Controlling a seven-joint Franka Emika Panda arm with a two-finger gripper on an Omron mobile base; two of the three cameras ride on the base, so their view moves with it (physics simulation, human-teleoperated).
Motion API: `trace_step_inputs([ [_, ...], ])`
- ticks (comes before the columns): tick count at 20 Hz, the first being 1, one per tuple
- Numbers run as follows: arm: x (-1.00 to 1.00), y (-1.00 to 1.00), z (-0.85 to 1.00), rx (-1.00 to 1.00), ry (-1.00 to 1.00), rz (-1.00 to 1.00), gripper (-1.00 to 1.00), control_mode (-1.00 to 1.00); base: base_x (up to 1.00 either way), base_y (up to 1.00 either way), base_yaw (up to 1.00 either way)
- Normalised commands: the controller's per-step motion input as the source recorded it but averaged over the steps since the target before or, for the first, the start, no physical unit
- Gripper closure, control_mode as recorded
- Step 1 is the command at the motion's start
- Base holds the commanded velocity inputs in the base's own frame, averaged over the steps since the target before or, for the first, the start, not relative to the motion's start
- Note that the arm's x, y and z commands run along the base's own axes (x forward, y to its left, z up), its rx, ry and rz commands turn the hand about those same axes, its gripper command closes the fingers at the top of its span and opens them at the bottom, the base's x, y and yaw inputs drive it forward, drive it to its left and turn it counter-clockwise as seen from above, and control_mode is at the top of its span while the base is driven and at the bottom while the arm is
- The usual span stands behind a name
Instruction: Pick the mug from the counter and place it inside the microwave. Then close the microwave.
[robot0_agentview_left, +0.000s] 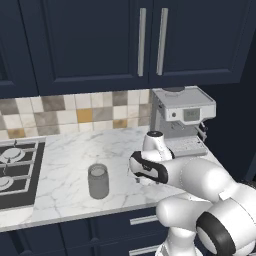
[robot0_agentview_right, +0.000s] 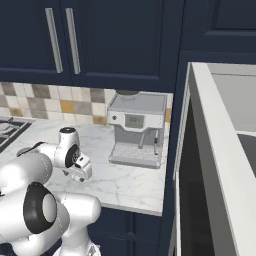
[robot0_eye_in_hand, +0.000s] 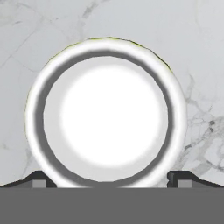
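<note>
The mug (robot0_eye_in_hand: 106, 113) stood on the marble counter (robot0_agentview_left: 65, 155), seen from directly above between the wide-open fingertips (robot0_eye_in_hand: 179, 177) of the gripper (robot0_eye_in_hand: 109, 181). A straight descent, kept centred so both sides of the rim were cleared evenly before closing, was judged best. The mug's handle could not be made out, and in the base views the mug was hidden behind the arm.

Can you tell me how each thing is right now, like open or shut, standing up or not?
mug: upright on the counter, mouth up, empty, not held.
claw: open, fingertips on either side of the mug.
jar: upright on the counter, free.
microwave: door open.
upper cabinets: doors shut.
coffee machine: standing on the counter, nothing under its spout.
</note>
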Motion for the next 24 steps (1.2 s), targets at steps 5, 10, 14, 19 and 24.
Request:
trace_step_inputs([
  [5,0.0,0.0,0.0,0.0,0.0,0.0,-1.0,-1.0,0.0,0.0,0.0],
  [10,0.0,0.0,0.0,0.0,0.0,0.0,1.0,-1.0,0.0,0.0,0.0],
  [14,0.0,0.0,0.0,0.0,0.0,0.0,1.0,-1.0,0.0,0.0,0.0],
  [19,0.0,0.0,-0.01,0.0,0.0,0.0,1.0,-1.0,0.0,0.0,0.0],
  [24,-0.12,-0.08,0.02,0.0,0.0,0.01,1.0,-1.0,0.0,0.0,0.0],
])
